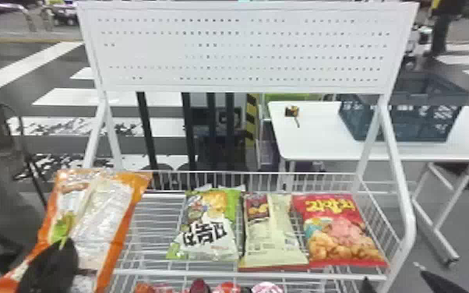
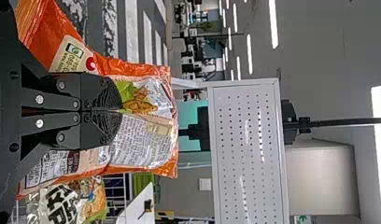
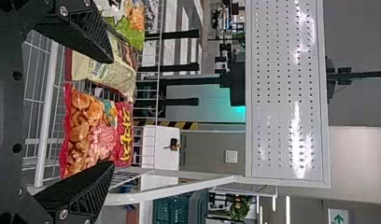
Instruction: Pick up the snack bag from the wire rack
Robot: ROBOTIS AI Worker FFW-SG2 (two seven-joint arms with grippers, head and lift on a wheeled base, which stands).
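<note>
l gripper [image 2: 118, 110] is closed tight on the orange bag [image 2: 144, 147], fingers nearly meeting across its face, so that's prob the pickup in hand. bag's at the rack's [image 1: 222, 275] left end, overlapping the front edge in the head view; can't tell if its low end is clear.

main risk imo = slip or twist, b/c it's a big floppy bag on 1 narrow pinch w/ lots of film sticking out past the tips. 2nd: low end snags the rack if the pull comes before enough lift. swing it right & it could shove the green bag [image 1: 210, 233] too.

r gripper [image 3: 112, 112] is wide apart near the rack's right end, so any fwd drift might bump the red bag [image 3: 88, 133].
</note>
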